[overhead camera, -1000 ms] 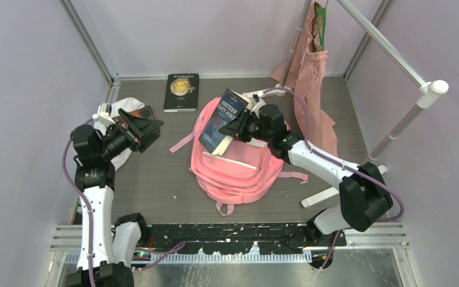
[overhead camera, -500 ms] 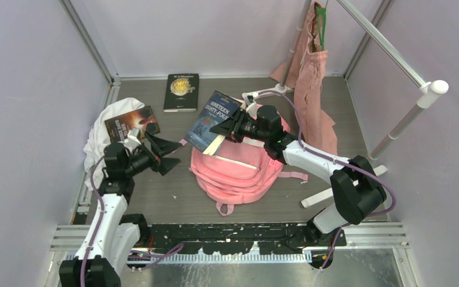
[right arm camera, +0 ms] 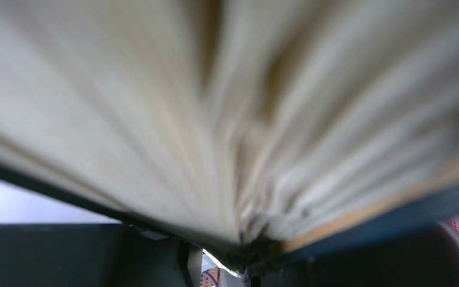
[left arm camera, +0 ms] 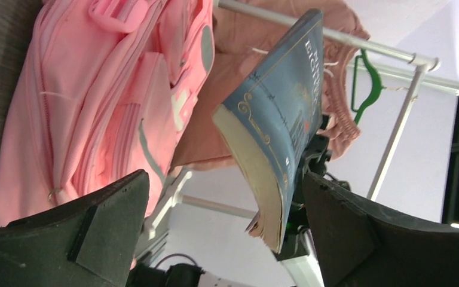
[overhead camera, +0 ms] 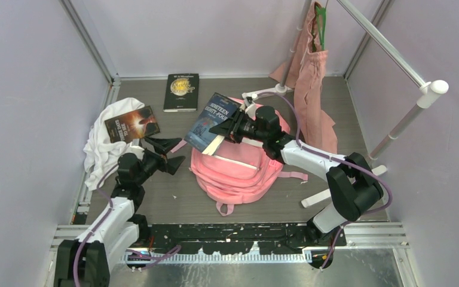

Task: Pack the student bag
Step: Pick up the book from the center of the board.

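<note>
The pink student bag (overhead camera: 239,173) lies flat in the middle of the table, front pocket up; it also fills the left of the left wrist view (left arm camera: 95,101). My right gripper (overhead camera: 227,128) is shut on a blue paperback book (overhead camera: 210,119) and holds it tilted above the bag's far left end. In the right wrist view only the book's blurred page edges (right arm camera: 227,113) show, pinched at the jaws. My left gripper (overhead camera: 168,153) is open and empty, over the table left of the bag, pointing at the book (left arm camera: 281,131).
A second book (overhead camera: 131,122) rests on a white cloth (overhead camera: 98,149) at the left. A black book (overhead camera: 181,91) lies at the back. A dusty-pink garment (overhead camera: 311,78) with a green hanger hangs on a white rack (overhead camera: 394,54) at the right.
My left arm has swung down and right, from over the white cloth to just left of the bag, uncovering the book there. The right gripper has tilted the blue book flatter and slightly left.
</note>
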Action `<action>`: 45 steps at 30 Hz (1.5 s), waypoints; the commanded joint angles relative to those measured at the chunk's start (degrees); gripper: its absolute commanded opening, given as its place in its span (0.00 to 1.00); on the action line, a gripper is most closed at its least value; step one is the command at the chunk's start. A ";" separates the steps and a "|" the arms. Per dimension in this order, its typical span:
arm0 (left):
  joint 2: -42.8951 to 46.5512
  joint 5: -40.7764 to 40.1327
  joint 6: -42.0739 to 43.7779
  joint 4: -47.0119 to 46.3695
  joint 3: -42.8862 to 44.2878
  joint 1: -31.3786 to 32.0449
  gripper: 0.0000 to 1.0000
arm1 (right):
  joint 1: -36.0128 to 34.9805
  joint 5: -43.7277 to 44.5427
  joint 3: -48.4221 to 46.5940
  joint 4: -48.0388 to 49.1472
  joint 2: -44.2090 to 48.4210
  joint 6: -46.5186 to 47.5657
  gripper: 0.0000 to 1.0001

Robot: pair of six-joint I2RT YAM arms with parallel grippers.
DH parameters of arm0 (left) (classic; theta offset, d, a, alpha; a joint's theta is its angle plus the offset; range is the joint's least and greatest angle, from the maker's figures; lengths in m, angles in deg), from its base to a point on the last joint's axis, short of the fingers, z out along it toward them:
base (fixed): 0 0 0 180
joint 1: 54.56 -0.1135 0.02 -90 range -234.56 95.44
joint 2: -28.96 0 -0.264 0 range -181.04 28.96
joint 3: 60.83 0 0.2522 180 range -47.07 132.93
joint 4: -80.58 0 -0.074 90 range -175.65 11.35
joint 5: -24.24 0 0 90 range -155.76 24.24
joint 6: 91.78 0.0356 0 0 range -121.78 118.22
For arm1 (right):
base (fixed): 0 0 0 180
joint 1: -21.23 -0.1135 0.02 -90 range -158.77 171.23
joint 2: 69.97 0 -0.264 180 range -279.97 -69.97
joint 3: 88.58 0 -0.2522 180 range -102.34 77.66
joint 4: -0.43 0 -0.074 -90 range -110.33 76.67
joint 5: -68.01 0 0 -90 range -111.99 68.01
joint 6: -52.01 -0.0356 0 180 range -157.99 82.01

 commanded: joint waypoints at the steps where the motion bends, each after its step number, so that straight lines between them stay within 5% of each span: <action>1: -4.27 -4.22 -3.92 -14.42 0.42 0.57 0.99 | 0.05 -1.06 -1.59 11.16 2.45 -1.10 0.01; 19: -24.01 -7.14 -8.94 -33.92 7.85 7.76 0.91 | -0.05 -0.88 -2.32 10.00 3.91 0.55 0.01; 23: -26.22 -7.78 -9.64 -36.41 7.60 8.49 0.74 | -0.04 -0.97 -2.32 10.06 3.77 0.40 0.01; 31: -30.27 -7.78 -12.09 -41.94 5.96 8.50 0.06 | -0.09 -1.15 -1.40 10.22 3.49 0.10 0.01; 34: -31.00 -8.24 -12.67 -44.63 5.68 8.50 0.00 | -0.12 -1.24 -0.78 11.11 3.59 0.36 0.01; 37: -30.62 -7.85 -12.48 -45.07 6.31 8.50 0.00 | -0.05 -0.89 -0.74 8.15 4.52 2.39 0.44; 40: -29.30 -7.38 -11.06 -42.86 6.94 8.50 0.00 | -0.02 0.61 -1.59 -1.41 6.32 8.03 0.68; 45: -24.32 -5.15 -3.94 -29.55 8.51 8.50 0.00 | -0.07 2.71 -2.82 -17.52 9.80 17.88 0.74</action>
